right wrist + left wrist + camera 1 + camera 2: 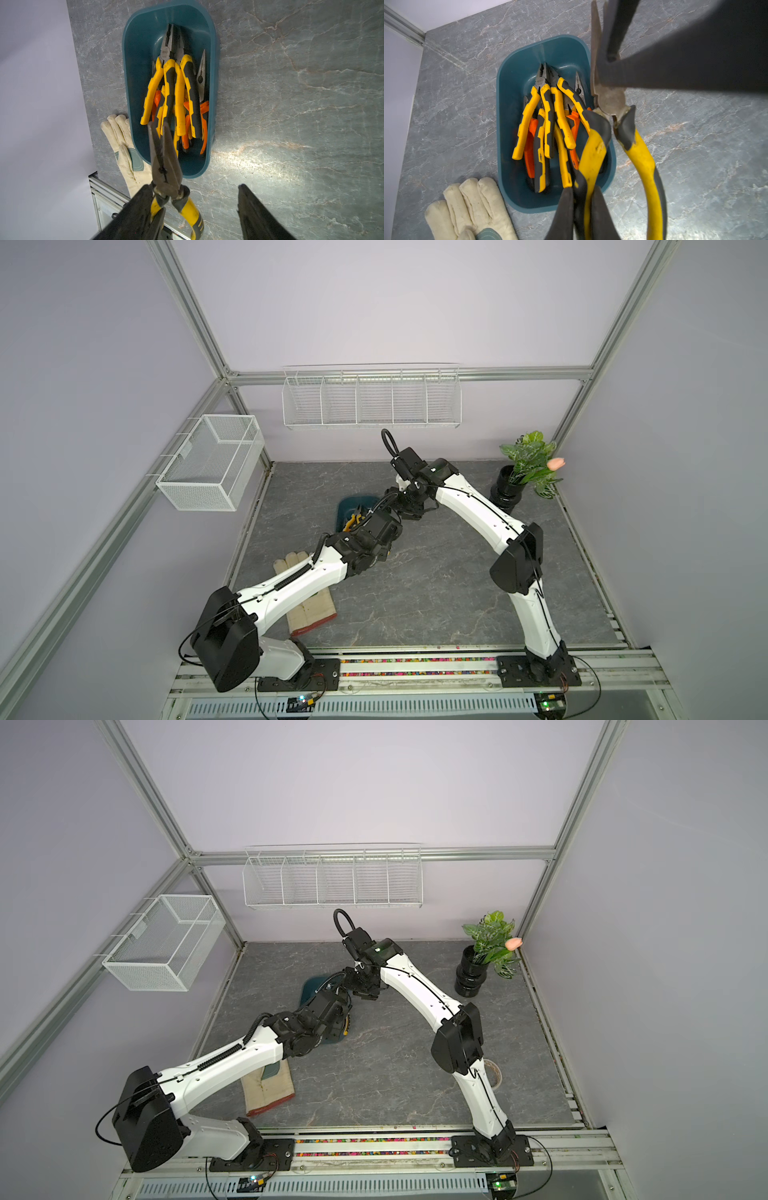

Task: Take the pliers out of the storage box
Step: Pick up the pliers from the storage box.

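Observation:
The dark teal storage box (pixel 517 87) (pixel 137 41) (pixel 347 506) lies on the grey marbled table, with several yellow-and-black and orange-and-black pliers (pixel 548 124) (pixel 178 97) piled in it. A long-nose pliers (pixel 610 99) (pixel 164 166) with yellow-and-black handles hangs above the box's near end. My left gripper (pixel 582 189) is shut on one of its handles; the other handle (pixel 645 166) swings free. My right gripper (pixel 193 188) stands open around the pliers' pivot, which lies close to one finger (pixel 141 207); the other finger (pixel 255 212) is well apart.
A pale work glove (pixel 471 207) (pixel 307 605) lies beside the box under the left arm. A potted plant (pixel 528 464) stands at the back right. A white mesh basket (pixel 212 460) and a long wire rack (pixel 370 402) hang on the walls.

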